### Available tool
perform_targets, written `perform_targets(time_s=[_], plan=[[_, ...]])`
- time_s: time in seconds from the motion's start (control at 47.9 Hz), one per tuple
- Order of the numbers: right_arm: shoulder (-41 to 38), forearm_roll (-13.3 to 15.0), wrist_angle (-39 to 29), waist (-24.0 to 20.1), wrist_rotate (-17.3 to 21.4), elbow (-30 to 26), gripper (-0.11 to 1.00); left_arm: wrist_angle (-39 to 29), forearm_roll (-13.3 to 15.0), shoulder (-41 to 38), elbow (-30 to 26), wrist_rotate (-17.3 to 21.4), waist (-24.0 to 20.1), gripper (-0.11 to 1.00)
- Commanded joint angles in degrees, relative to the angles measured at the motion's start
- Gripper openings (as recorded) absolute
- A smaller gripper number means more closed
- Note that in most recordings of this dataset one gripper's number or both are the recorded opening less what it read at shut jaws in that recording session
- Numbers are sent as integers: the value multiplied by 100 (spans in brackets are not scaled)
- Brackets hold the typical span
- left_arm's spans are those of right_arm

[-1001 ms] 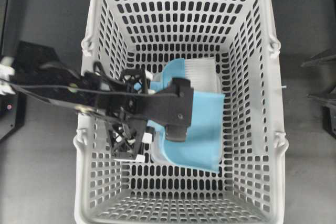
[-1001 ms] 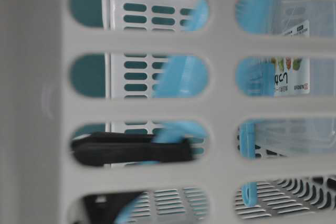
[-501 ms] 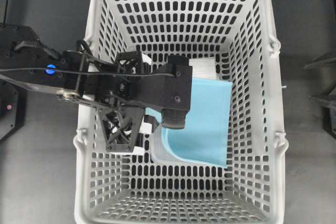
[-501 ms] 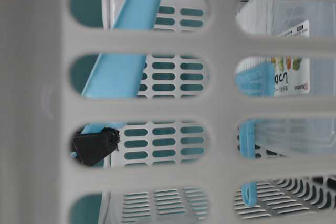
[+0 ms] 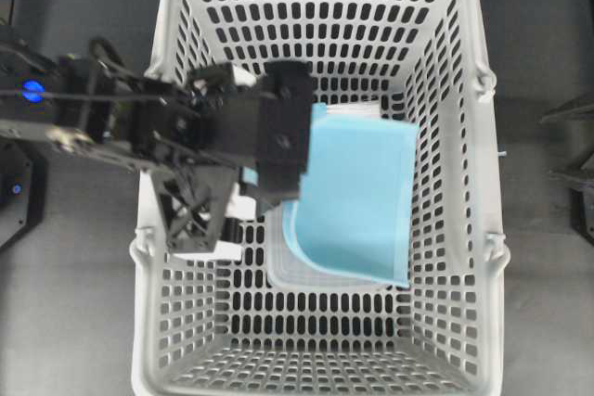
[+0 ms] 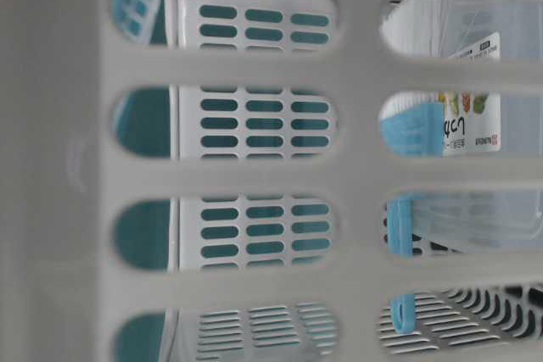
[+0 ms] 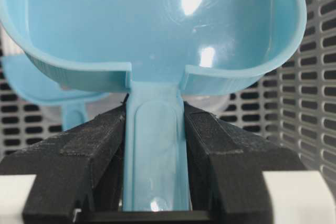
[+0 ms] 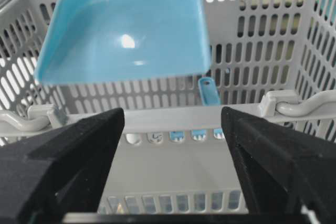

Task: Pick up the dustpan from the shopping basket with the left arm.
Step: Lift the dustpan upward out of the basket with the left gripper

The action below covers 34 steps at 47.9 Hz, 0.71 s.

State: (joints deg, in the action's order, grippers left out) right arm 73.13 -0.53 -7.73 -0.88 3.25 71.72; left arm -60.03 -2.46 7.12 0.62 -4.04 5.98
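Your left arm's black gripper (image 7: 155,145) has its jaws pinching the thin handle of the light blue plastic dustpan (image 5: 357,197), which hangs clear above the floor of the large light grey slotted shopping basket (image 5: 464,183). Your right gripper (image 8: 170,156) sits outside the basket wall, jaws spread wide.

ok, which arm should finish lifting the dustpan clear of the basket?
Left. The left gripper is clamped on the dustpan handle, scoop raised above the shopping basket; the right gripper is open outside it.
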Motion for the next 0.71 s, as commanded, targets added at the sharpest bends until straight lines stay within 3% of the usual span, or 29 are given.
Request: perform_targets(time_s=[0.0,0.292,0.689], plan=[[-35,-18,35,0,18,-35,72,44,-18,237,-132,18,-26,29],[-35,-18,35,0,26,-26,72,387,-18,308,-35,26,-44,29],[-26,-26,26,0,26,-18,72,1617,-9,949,765,-35,-70,29]])
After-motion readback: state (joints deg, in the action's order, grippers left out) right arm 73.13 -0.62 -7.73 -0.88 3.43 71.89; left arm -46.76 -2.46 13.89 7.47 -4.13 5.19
